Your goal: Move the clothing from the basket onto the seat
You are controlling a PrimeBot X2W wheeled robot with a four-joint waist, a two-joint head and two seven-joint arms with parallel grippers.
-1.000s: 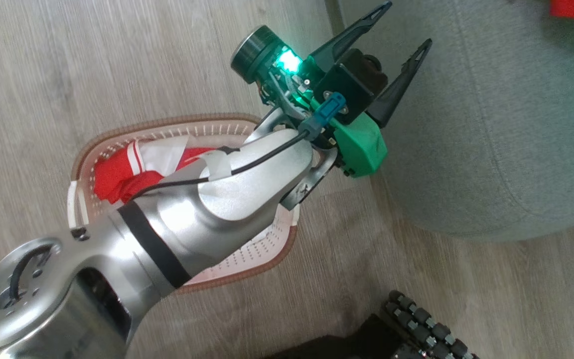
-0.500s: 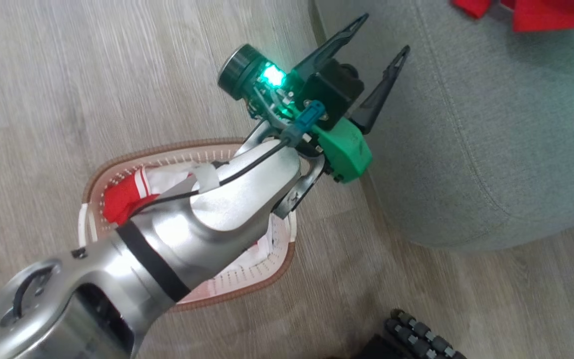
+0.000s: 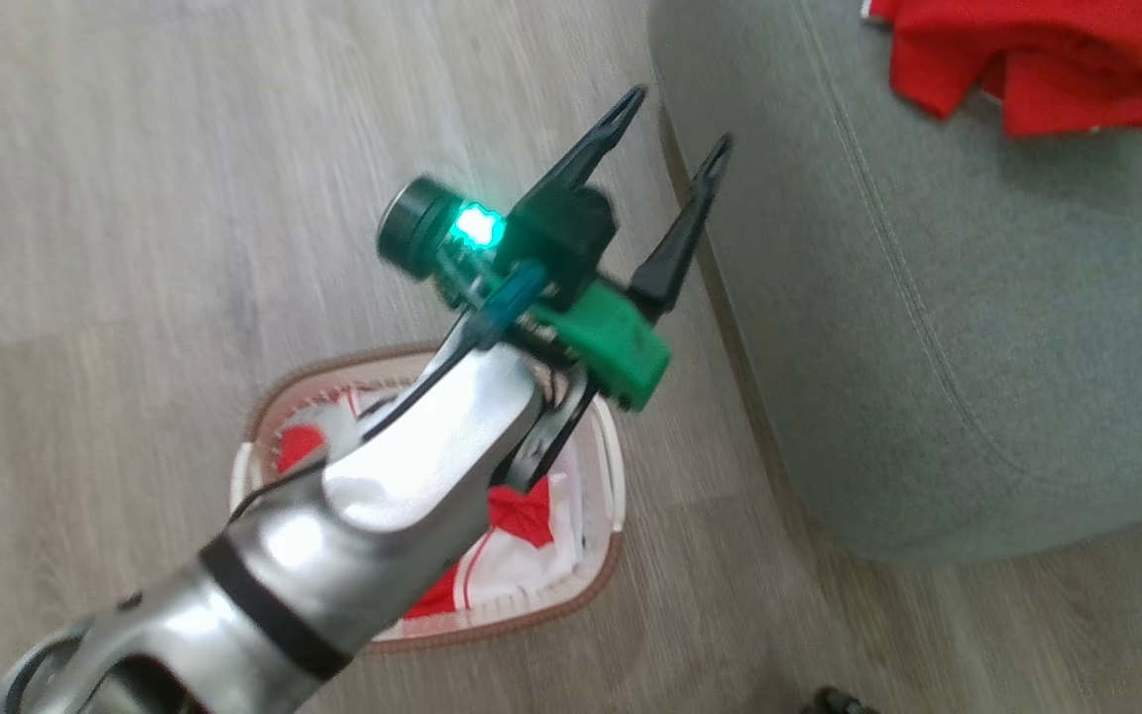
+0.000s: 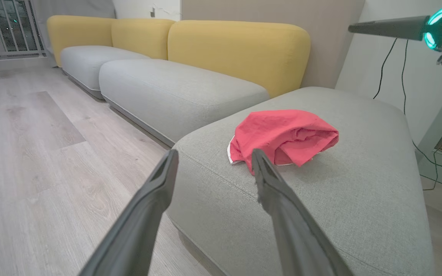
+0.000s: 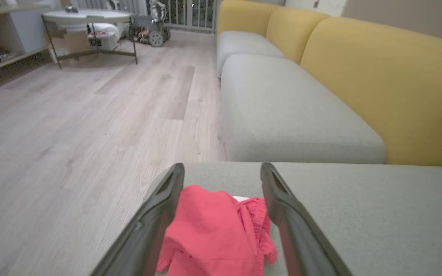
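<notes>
Head view: crumpled red garment [image 3: 1037,59] (white-edged) on seat [image 3: 928,297] — left pincer [image 3: 680,119] open.

Silver forearm [image 3: 402,476], green bracket [image 3: 621,342], perhaps teal plug [image 3: 512,293]

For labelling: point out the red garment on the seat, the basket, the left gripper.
red garment [image 4: 286,132], left wrist view, top fold
basket [image 3: 363,359], head view, brown rim
left gripper [image 3: 680,116], head view, between fingertips

You see a plain red garment [image 3: 1037,59], a grey-green seat [image 3: 928,317], a red-and-white garment [image 3: 521,518], a white basket [image 3: 571,609] with a brown rim, and a pale wood-grain floor [image 3: 135,198].
</notes>
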